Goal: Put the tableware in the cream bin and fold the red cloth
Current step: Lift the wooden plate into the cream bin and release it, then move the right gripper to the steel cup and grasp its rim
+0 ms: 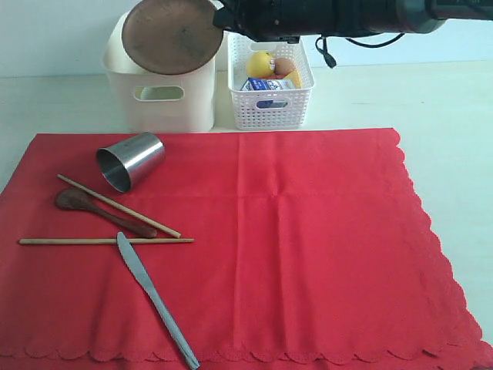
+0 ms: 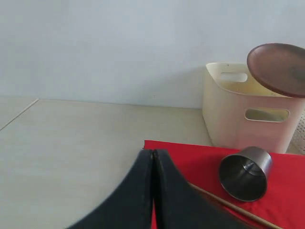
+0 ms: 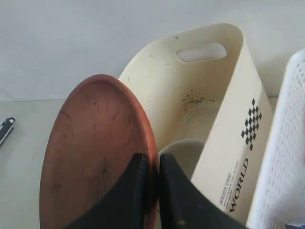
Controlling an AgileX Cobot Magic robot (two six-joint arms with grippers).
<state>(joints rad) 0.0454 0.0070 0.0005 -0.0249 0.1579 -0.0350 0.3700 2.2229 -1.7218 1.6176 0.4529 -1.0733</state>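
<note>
My right gripper (image 3: 152, 160) is shut on the rim of the round brown plate (image 1: 171, 35), which hangs tilted over the cream bin (image 1: 160, 96); in the right wrist view the plate (image 3: 90, 152) is above a whitish bowl (image 3: 183, 155) that lies inside the bin (image 3: 209, 100). On the red cloth (image 1: 308, 247) lie a steel cup (image 1: 131, 160) on its side, two chopsticks (image 1: 115, 205), a dark wooden spoon (image 1: 100, 212) and a grey knife (image 1: 154, 297). My left gripper (image 2: 153, 152) is shut and empty well back from the cloth and the cup (image 2: 245, 172), out of the exterior view.
A white lattice basket (image 1: 271, 104) with a lemon (image 1: 260, 63), an egg and a milk carton (image 1: 267, 85) stands right of the bin. The right arm (image 1: 331, 17) reaches in across the top. The pale table (image 1: 454, 123) surrounds the cloth.
</note>
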